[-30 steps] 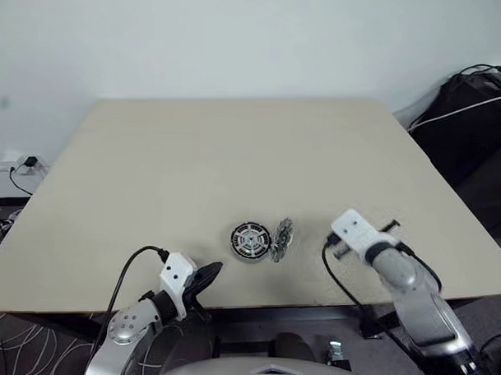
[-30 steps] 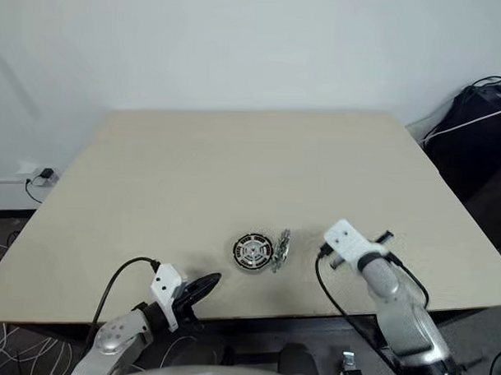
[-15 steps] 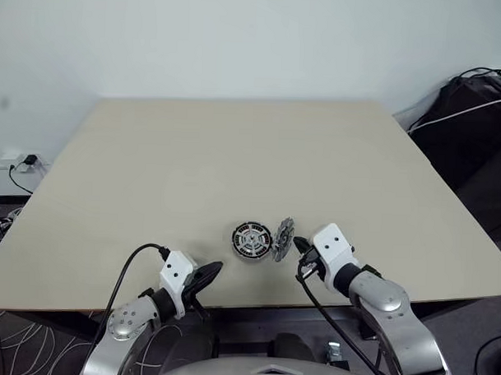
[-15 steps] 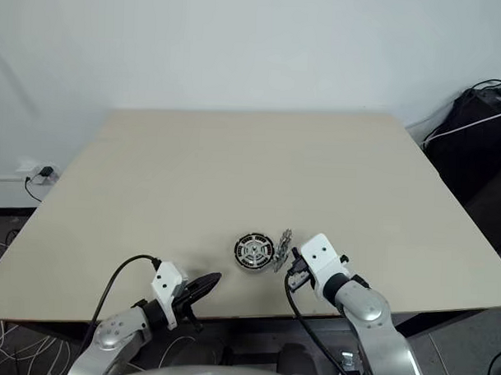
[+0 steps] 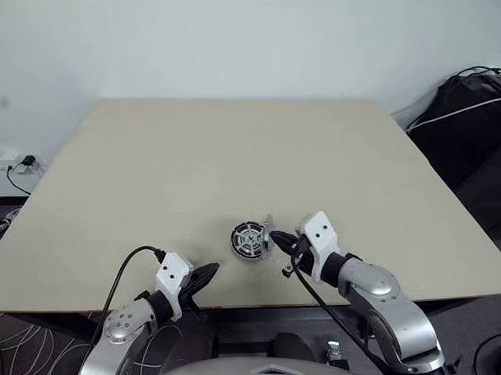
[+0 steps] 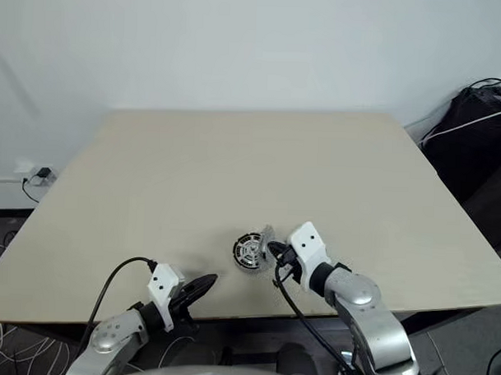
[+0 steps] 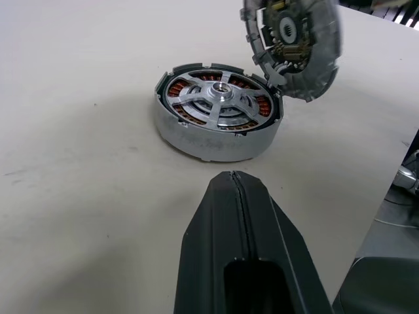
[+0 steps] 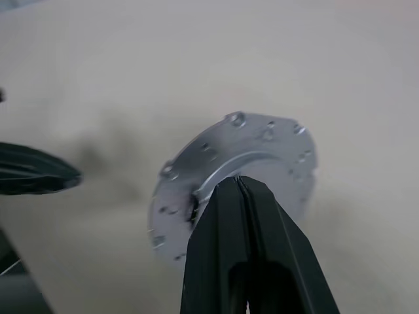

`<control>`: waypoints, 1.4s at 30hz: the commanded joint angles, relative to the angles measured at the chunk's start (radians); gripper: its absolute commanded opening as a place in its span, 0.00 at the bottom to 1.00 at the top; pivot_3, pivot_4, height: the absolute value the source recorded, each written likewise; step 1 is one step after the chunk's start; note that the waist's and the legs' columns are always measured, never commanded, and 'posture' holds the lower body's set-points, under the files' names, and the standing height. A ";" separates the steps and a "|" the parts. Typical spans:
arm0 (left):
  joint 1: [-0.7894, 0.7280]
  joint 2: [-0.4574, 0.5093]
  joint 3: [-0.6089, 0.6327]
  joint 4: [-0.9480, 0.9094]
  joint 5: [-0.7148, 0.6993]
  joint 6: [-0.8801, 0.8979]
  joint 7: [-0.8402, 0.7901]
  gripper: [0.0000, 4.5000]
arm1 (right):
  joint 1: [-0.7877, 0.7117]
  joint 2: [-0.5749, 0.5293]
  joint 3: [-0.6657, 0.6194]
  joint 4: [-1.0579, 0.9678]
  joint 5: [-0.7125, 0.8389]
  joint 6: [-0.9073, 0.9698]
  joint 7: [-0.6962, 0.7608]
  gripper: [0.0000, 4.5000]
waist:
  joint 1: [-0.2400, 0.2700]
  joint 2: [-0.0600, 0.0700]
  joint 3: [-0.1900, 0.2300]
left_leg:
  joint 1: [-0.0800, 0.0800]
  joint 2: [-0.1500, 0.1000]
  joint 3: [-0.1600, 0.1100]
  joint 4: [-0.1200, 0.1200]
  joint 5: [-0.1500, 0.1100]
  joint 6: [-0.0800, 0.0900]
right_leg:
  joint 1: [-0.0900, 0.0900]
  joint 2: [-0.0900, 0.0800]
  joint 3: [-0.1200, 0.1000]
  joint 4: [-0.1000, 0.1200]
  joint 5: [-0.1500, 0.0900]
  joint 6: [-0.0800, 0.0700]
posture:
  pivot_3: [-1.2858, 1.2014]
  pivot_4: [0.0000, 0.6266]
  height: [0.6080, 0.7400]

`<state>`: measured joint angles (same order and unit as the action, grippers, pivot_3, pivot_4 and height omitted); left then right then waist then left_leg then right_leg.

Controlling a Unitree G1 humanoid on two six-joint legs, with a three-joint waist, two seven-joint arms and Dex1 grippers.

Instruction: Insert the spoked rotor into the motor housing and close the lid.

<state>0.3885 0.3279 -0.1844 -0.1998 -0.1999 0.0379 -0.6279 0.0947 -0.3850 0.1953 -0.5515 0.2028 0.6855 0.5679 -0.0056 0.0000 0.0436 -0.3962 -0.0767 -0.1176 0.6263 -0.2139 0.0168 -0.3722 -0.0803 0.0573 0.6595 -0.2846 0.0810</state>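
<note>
Now both pincers closed; right pincer (image 8: pixel 239 186) tip against tilted lid (image 8: pixel 262 147)

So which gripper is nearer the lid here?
Right. The right gripper, shut, is up against the tilted lid's outer face beside the motor housing; the left gripper, shut, sits apart near the table edge.

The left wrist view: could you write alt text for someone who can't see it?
A round motor housing lies on a beige table, its spoked rotor already seated inside a ring of copper windings. The lid stands tilted at the housing's far edge, inner parts showing. The left hand, fingers shut, points at the housing.
</note>
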 commanded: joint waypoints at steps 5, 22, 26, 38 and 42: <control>-0.005 0.005 0.015 -0.026 -0.006 -0.021 0.002 0.00 | -0.086 0.035 0.056 0.131 0.011 -0.027 0.003 0.01 | -0.002 0.000 0.000 | 0.000 0.000 0.000 0.000 0.000 0.000 | 0.000 0.000 0.000 0.000 0.000 0.000 | 0.52 0.00 1.00; -0.004 -0.002 0.017 -0.011 0.001 -0.037 0.003 0.00 | -0.165 0.134 0.140 0.357 -0.061 -0.088 -0.064 0.01 | -0.003 0.001 -0.001 | 0.001 0.000 0.000 0.000 0.000 0.000 | 0.000 0.004 0.000 0.001 0.000 0.000 | 0.52 0.00 1.00; -0.008 -0.002 0.015 -0.004 0.002 -0.040 0.001 0.00 | -0.175 0.151 0.147 0.403 -0.101 -0.097 -0.114 0.01 | -0.003 0.001 -0.002 | 0.001 0.000 0.000 0.000 0.000 0.000 | 0.000 0.004 0.000 0.001 0.000 0.000 | 0.52 0.00 1.00; -0.011 -0.001 0.015 0.022 0.002 -0.058 -0.008 0.00 | -0.160 0.146 0.118 0.284 -0.129 -0.186 -0.149 0.29 | -0.006 0.002 -0.004 | 0.002 0.000 0.000 0.000 0.000 0.000 | 0.000 0.004 0.000 0.002 0.000 0.000 | 0.52 0.00 1.00; -0.020 -0.001 0.014 0.033 0.001 -0.063 -0.012 0.00 | -0.162 0.152 0.129 0.304 -0.141 -0.189 -0.158 0.59 | -0.004 0.002 -0.004 | 0.002 0.000 0.000 0.000 0.000 0.000 | 0.000 0.004 0.000 0.002 0.000 0.000 | 0.52 0.00 1.00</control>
<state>0.3803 0.3239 -0.1739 -0.1587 -0.1981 -0.0014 -0.6347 -0.0536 -0.2397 0.3276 -0.2299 0.0669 0.5229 0.4151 -0.0100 0.0019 0.0394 -0.3946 -0.0772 -0.1173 0.6263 -0.2137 0.0168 -0.3720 -0.0760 0.0575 0.6611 -0.2841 0.0810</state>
